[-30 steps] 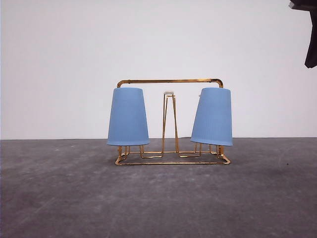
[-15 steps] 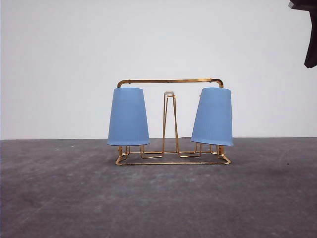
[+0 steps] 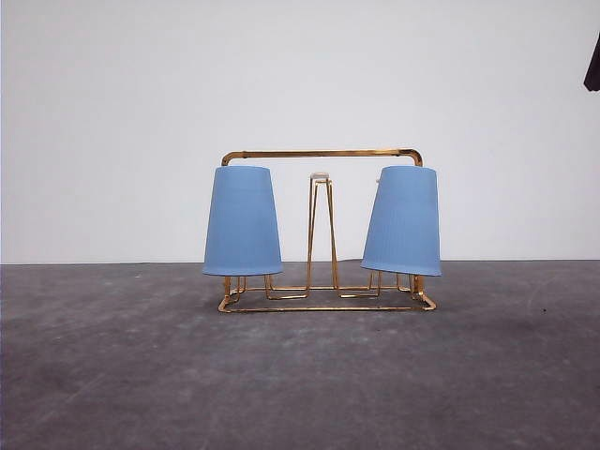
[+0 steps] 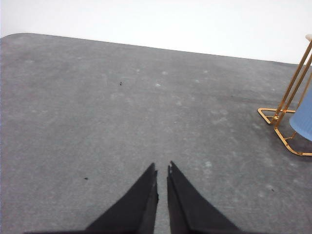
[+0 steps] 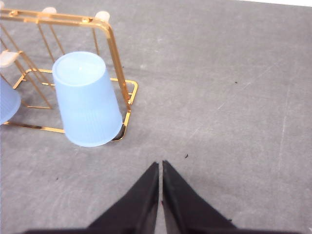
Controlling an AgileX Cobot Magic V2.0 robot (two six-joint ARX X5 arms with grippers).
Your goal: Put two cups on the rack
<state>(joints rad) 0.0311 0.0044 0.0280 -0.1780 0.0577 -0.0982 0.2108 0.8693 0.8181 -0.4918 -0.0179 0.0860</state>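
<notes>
Front view shows both cups, the left cup (image 3: 243, 221) and the right cup (image 3: 403, 221), hanging mouth-down on the rack (image 3: 322, 153), which stands in the middle of the tabletop (image 3: 300, 375), toward its far edge. The left one sits nearly upright; the right one leans a little. The cups look like thin ribbed plastic, so I judge them light and somewhat flexible; too hard a squeeze may dent the wall. The ribs should give good friction, and the best hold is across the side wall near the closed end. The wire rack also seems light and could slide if pushed.

The left gripper (image 4: 162, 170) and the right gripper (image 5: 160, 165) both have their jaws closed on nothing, above bare table and apart from the rack.

The tabletop is dark grey, matte and slightly speckled, probably not slippery. Behind its far edge is a plain white wall.
</notes>
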